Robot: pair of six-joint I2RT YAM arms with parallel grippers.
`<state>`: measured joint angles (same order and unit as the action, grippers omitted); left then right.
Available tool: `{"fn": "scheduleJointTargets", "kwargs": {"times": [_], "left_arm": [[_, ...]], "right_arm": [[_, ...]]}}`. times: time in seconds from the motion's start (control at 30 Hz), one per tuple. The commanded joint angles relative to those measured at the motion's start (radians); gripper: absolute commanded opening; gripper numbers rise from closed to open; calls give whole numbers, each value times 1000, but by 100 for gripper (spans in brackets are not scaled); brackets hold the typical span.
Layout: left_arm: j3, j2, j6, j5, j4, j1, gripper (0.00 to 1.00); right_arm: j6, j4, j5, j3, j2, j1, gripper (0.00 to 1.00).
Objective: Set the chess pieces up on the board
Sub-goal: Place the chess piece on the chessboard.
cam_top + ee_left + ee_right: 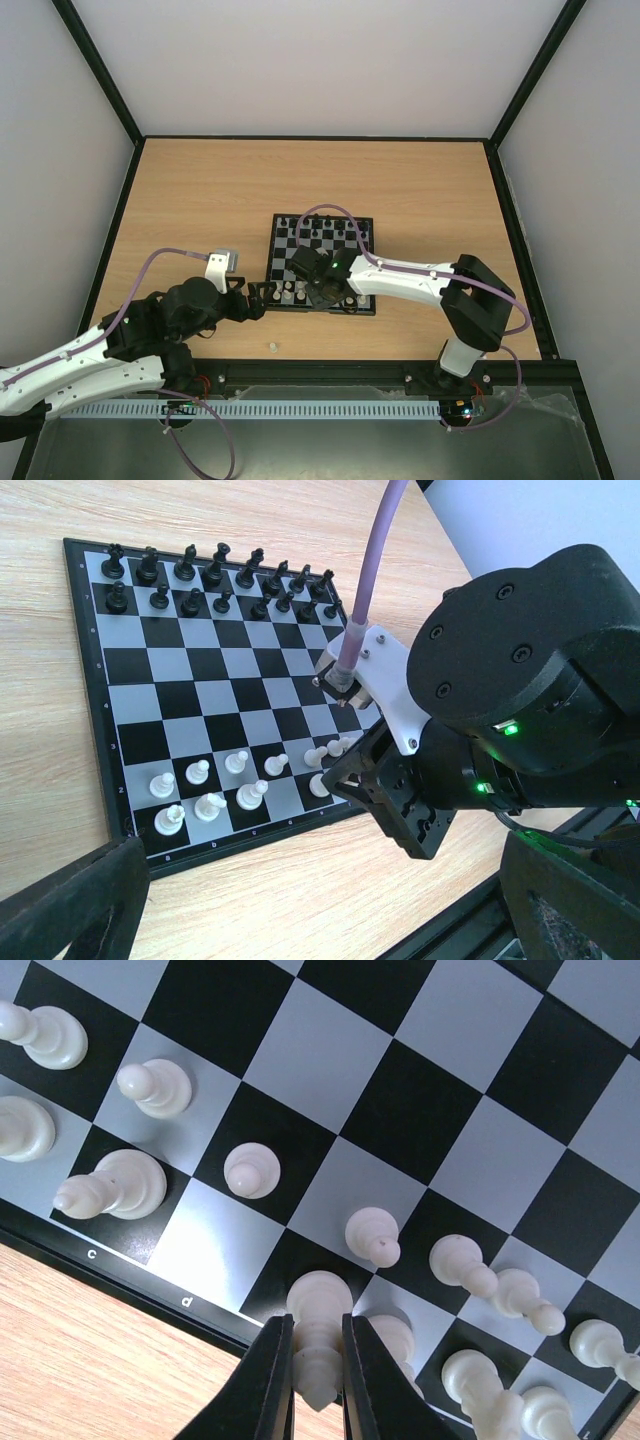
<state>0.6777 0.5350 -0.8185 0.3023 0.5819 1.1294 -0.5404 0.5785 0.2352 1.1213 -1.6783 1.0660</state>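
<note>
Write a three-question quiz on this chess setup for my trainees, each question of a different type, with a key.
1. True or false: the left gripper holds a chess piece.
2. The right gripper is shut on: A) a black pawn; B) a white chess piece; C) nothing.
3. Fill in: the chessmen lined up along the far edge of the board are ____ in colour.
Key: 1 false, its fingers stand wide open and empty; 2 B; 3 black.
</note>
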Motion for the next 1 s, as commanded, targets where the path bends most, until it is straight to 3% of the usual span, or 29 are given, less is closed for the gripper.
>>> {"fn": "scheduleJointTargets", "kwargs": {"times": [0.0, 0.97], "left_arm": [[-8, -8, 13, 3, -4, 3, 99], [-10, -4, 14, 3, -5, 3, 99]], "right_arm": [[17, 20, -14, 19, -19, -4, 4], [8, 11, -28, -14, -17, -4, 4]]}}
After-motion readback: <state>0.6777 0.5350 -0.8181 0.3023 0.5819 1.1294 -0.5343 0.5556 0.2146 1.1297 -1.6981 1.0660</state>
